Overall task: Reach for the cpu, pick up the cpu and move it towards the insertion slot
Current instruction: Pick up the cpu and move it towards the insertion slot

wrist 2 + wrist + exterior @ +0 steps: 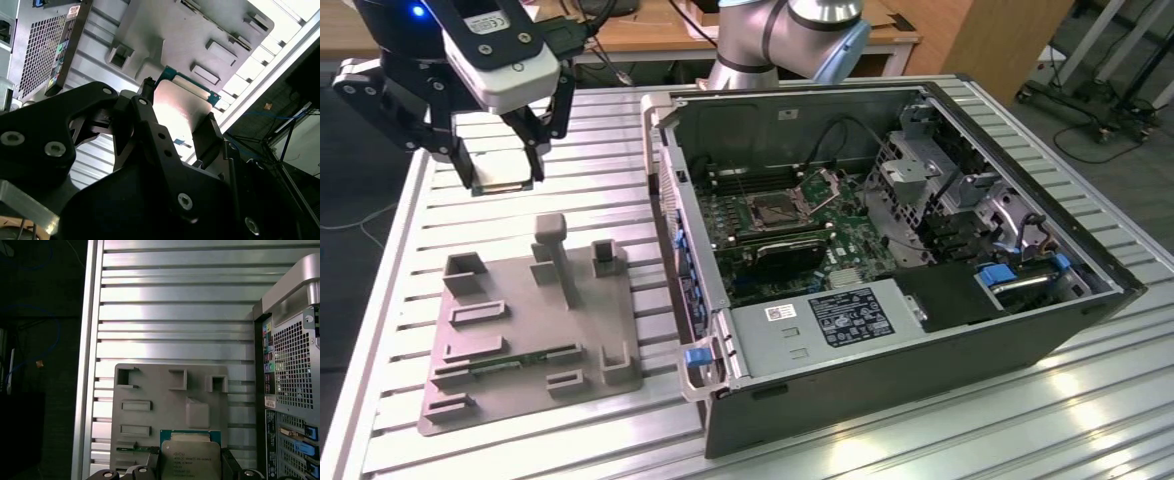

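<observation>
**Chip in transit.** A slatted metal surface [587, 140] carries an open computer case [921, 380] across the centre and right of the exterior view. A grey parts tray [514, 300] lies at the lower left. At the upper left, the arm's gripper [503, 178] hangs above the surface, well apart from the case. It is closed on the cpu [498, 158] by two opposite edges. In the first wrist view the cpu [190, 460] shows its silver lid, with the tray beneath it. The insertion slot [767, 210], a metal-framed square with a dark centre, sits deep inside the case on the green board at the centre of the exterior view.

The lift looks complete, so the step in hand appears to be the carry. To do it well, the arm should keep the chip flat and lid-up and hold the clamp steady rather than tighter. It should travel high enough to clear the case's near wall and the cables inside, and keep the chip's edges square to the socket frame.
</observation>
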